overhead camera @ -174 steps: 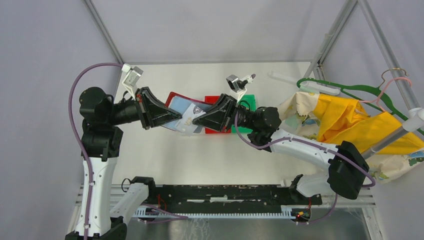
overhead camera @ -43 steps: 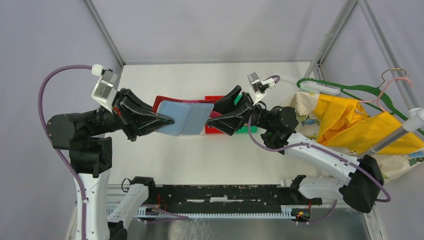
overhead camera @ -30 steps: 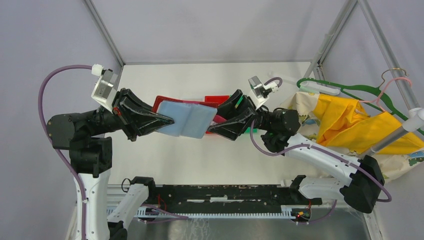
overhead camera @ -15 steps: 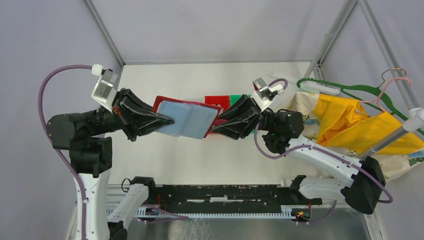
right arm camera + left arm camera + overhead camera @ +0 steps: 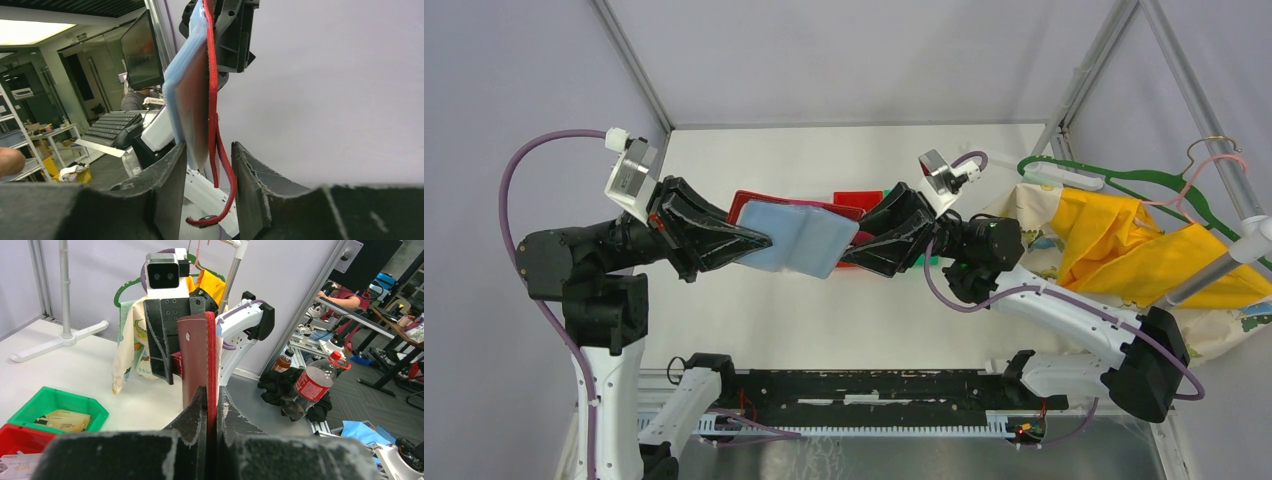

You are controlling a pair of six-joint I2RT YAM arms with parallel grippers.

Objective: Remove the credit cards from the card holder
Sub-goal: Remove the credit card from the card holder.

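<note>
The dark fingers of the right gripper (image 5: 207, 150) stand apart, with the card holder (image 5: 212, 90) edge-on in the gap. Its red cover faces the right-hand finger. Its pale blue leaves (image 5: 177, 85) lie just beside the other finger; contact cannot be determined. The left gripper (image 5: 212, 25) clamps the holder's far end at the top. A red strap (image 5: 210, 219) loops down between the fingers. A monitor (image 5: 142, 50) and a keyboard (image 5: 112, 127) sit behind on the left, and a plain wall (image 5: 325, 90) on the right.

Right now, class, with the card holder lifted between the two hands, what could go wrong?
The left hand pinches only one edge of the card holder, in mid-air; a pull might slip it free. The right hand straddles the far edge, so closing may clamp leaves and cover together.
</note>
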